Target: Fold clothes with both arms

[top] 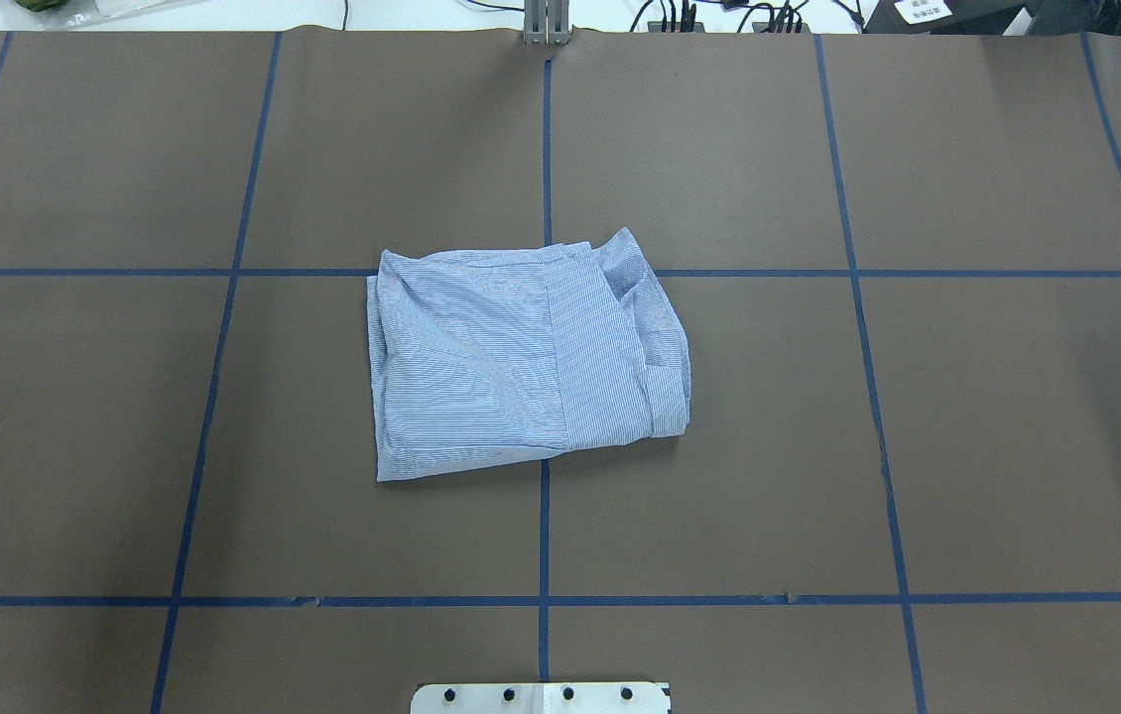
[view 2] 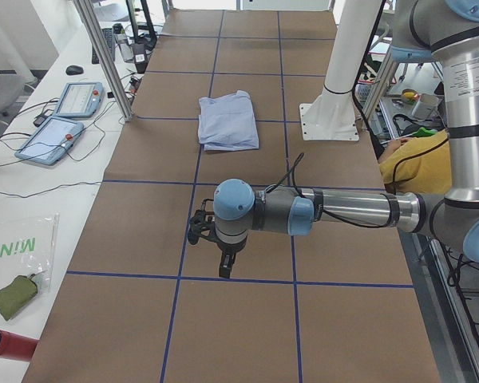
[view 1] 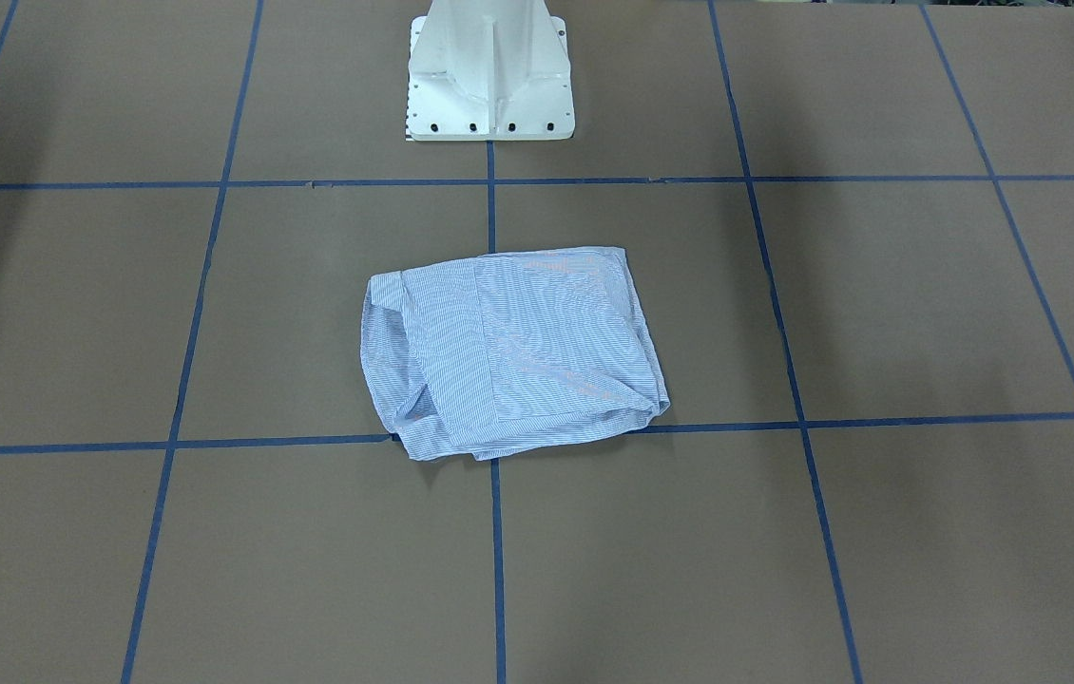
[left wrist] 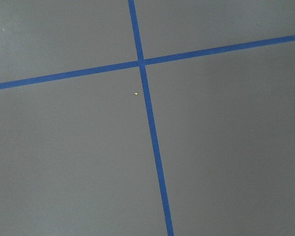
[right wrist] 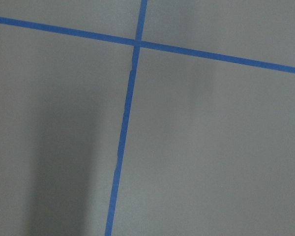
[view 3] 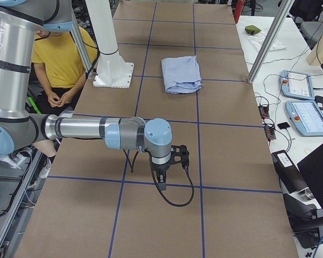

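Folded shirt (top: pixel 521 357) in the middle of the table (top: pixel 918 446), near the white pedestal (view 1: pixel 489 76). Left gripper (view 2: pixel 223 267) and right gripper (view 3: pixel 161 183) hanging over the table's ends, well apart from the shirt; jaws' state impossible to tell.

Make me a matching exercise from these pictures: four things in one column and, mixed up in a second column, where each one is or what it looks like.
Things
1. shirt
2. pedestal base
3. left gripper
4. green pouch

Descriptions
A. on the white side bench beside the table
B. hanging over bare brown table, well apart from the cloth
C. folded, light blue, lying at the table's middle
D. white, standing on the robot's side of the table

Pairs: 1-C, 2-D, 3-B, 4-A
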Action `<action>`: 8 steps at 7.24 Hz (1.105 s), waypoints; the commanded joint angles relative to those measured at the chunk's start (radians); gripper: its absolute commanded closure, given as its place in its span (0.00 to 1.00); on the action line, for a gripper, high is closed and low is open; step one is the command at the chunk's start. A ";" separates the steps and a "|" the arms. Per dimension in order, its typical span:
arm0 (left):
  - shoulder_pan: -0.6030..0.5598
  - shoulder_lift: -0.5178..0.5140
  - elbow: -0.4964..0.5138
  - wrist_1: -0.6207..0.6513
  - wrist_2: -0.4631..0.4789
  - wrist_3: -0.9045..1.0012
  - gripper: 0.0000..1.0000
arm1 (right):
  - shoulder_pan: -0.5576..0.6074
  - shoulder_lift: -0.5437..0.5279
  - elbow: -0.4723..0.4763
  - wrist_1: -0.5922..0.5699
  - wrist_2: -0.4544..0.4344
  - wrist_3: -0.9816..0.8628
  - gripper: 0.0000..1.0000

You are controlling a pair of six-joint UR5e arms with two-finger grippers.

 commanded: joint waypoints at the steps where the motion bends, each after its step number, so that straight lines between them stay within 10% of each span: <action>1: 0.000 0.000 0.001 -0.001 -0.001 0.003 0.00 | 0.000 0.000 0.000 0.002 -0.010 -0.002 0.00; 8: 0.000 0.000 0.018 -0.002 -0.001 0.007 0.00 | 0.000 -0.002 0.000 0.000 -0.014 -0.002 0.00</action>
